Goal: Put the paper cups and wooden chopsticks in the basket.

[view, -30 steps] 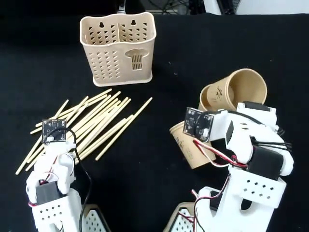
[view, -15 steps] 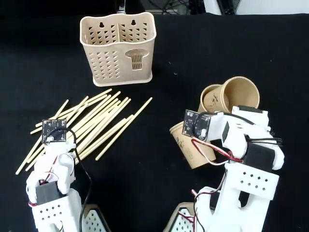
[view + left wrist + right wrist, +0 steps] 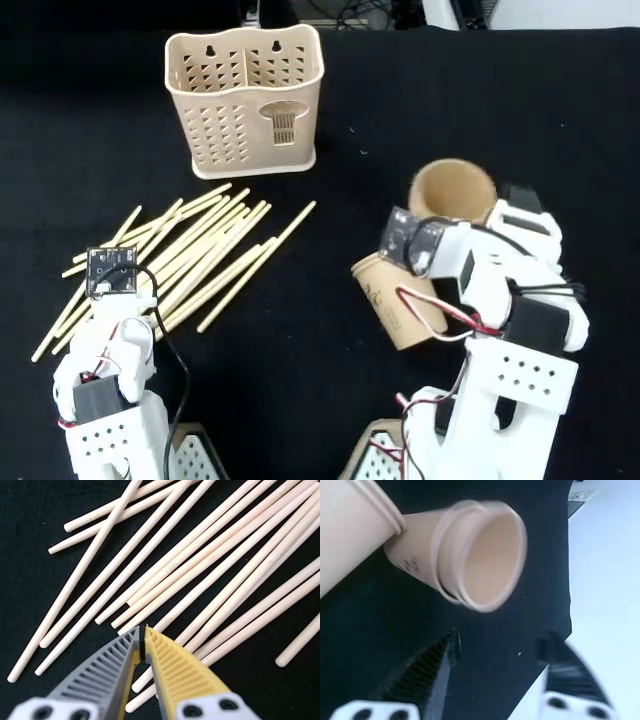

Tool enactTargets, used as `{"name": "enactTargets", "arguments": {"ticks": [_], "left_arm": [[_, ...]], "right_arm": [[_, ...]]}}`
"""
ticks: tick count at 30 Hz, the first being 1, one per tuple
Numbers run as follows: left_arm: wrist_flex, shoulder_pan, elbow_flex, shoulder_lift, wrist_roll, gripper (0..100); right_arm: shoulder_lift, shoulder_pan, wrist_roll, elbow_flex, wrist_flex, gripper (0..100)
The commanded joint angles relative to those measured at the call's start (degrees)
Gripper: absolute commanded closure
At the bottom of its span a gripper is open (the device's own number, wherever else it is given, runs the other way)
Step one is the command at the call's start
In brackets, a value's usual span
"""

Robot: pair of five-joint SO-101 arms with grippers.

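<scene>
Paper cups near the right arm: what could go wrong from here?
The cup lies loose ahead of the open right gripper; a nudge could roll it away. The left gripper is shut above tightly overlapping chopsticks; a grab might catch several or scatter them.

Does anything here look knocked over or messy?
Yes. One cup lies on its side by the right arm, a second cup stands upright behind it, and the chopsticks sprawl in a loose heap. The basket stands upright.

Left gripper (image 3: 144, 630) closed, right gripper (image 3: 497, 647) spread
</scene>
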Motion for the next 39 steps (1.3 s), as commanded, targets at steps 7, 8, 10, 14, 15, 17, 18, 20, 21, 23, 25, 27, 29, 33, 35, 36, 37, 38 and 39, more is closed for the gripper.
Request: {"name": "enactTargets", "arguments": {"ticks": [7,8,10,14,15,17,18,20,21,23,25,27,29,33,35,36,37,38,39], "left_arm": [[0.1,-0.5,0.7,-0.4,-0.4,96],[0.1,-0.5,0.7,-0.4,-0.4,96],[0.1,-0.5,0.7,-0.4,-0.4,96],[0.1,-0.5,0.7,-0.4,-0.4,96],[0.1,-0.5,0.7,-0.4,-0.4,96],[0.1,-0.5,0.7,-0.4,-0.4,96],[0.1,-0.5,0.7,-0.4,-0.4,96],[0.1,-0.5,0.7,-0.4,-0.4,96],[0.1,-0.5,0.7,-0.4,-0.4,96],[0.1,-0.5,0.7,-0.4,-0.4,96],[0.1,-0.5,0.7,-0.4,-0.4,96],[0.1,-0.5,0.7,-0.4,-0.4,96],[0.1,-0.5,0.7,-0.4,-0.4,96],[0.1,-0.5,0.7,-0.4,-0.4,96],[0.1,-0.5,0.7,-0.4,-0.4,96],[0.1,-0.5,0.7,-0.4,-0.4,96],[0.1,-0.5,0.7,-0.4,-0.4,96],[0.1,-0.5,0.7,-0.4,-0.4,96],[0.1,-0.5,0.7,-0.4,-0.4,96]], "right_arm": [[-0.7,-11.0,-32.9,-11.5,-0.7,83.8],[-0.7,-12.5,-37.8,-11.9,0.2,87.8],[-0.5,-16.1,-44.0,-11.6,2.9,94.1],[1.7,-24.9,-48.6,-6.5,7.6,95.2],[2.9,-26.3,-50.2,-5.0,7.9,95.1],[5.5,-28.0,-53.8,-2.6,8.0,93.0],[6.6,-28.2,-55.6,-1.7,8.0,90.6],[8.5,-28.2,-58.4,-0.8,8.0,83.9],[9.2,-28.2,-59.3,-0.7,8.0,80.9],[10.5,-28.4,-60.6,-0.6,7.4,77.5],[11.7,-28.3,-62.2,-0.5,5.5,78.7],[12.3,-27.7,-63.0,-0.6,5.5,80.4],[11.6,-26.4,-63.0,-0.8,8.6,81.9],[5.6,-27.5,-63.2,-0.7,15.5,91.3],[1.2,-27.6,-63.0,-0.4,16.9,99.2],[-0.9,-27.4,-62.9,-0.4,17.7,96.9],[-2.7,-27.3,-62.8,-0.4,18.7,96.3],[-4.2,-26.9,-62.6,0.0,19.7,96.6],[-5.1,-25.9,-61.5,0.7,20.0,96.9]]}}
